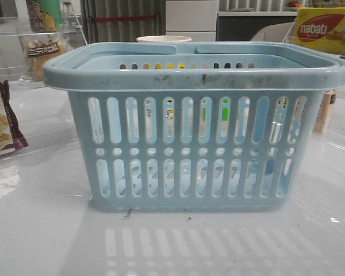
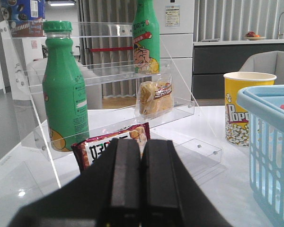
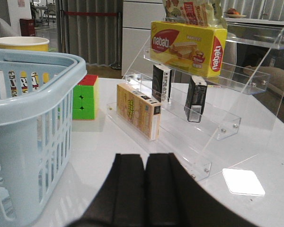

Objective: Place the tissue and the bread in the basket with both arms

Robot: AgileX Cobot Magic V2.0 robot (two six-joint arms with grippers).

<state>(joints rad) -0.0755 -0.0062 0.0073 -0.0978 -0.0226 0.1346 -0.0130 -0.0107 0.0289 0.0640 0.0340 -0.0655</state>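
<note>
The light-blue basket (image 1: 195,132) stands mid-table, and shows in the left wrist view (image 2: 272,146) and right wrist view (image 3: 28,123). The bread (image 2: 155,97), in a clear bag, leans on a step of the left acrylic shelf; it also shows in the front view (image 1: 41,54). The tissue (image 3: 162,83), a small black-and-white pack, stands upright on the right acrylic shelf beside a darker similar pack (image 3: 196,99). My left gripper (image 2: 142,146) is shut and empty, short of the bread. My right gripper (image 3: 145,160) is shut and empty, short of the tissue. Neither gripper shows in the front view.
Two green bottles (image 2: 64,94) and a maroon-edged cracker packet (image 2: 111,142) sit by the bread. A popcorn cup (image 2: 246,106) stands behind the basket. A tan carton (image 3: 138,111), a nabati box (image 3: 188,45) and a colour cube (image 3: 85,97) are near the tissue.
</note>
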